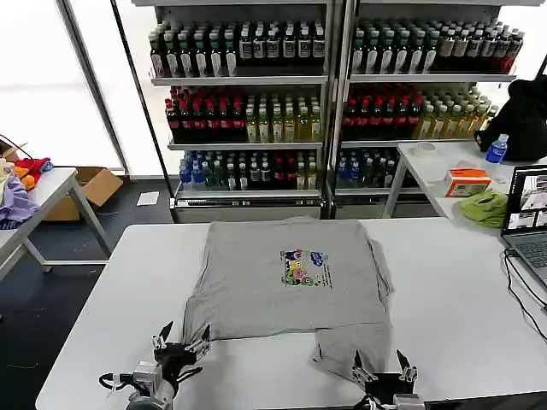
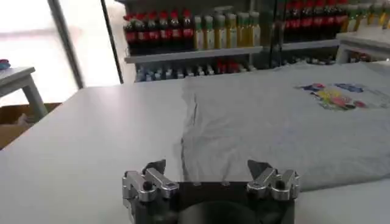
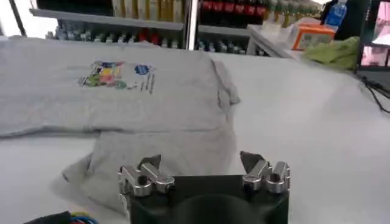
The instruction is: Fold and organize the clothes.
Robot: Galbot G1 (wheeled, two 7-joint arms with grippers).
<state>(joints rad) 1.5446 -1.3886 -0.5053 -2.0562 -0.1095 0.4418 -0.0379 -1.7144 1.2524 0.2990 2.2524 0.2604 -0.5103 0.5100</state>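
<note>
shirt: light grey short-sleeved shirt (image 1: 286, 278) lies flat, print side up, mid white surface (image 1: 444, 290), collar end right, hem left
print: small multicoloured chest print (image 1: 306, 267) around centre of shirt, a bit right
near right part: a sleeve or flap of the shirt (image 3: 164, 161) lies bunched and creased at the near right, running toward the right tool
left edge: fabric shows a lengthwise fold crease (image 2: 190, 122)
left tool: (image 1: 181, 342) at near left of surface, just beside shirt's near left corner, fingers spread, released, nothing held
right tool: (image 1: 385, 371) at near edge right of centre, just at the crumpled near right part, fingers apart, released, nothing between them
background: drink shelves (image 1: 248, 111) far side, laptop (image 1: 528, 218) at right edge
</note>
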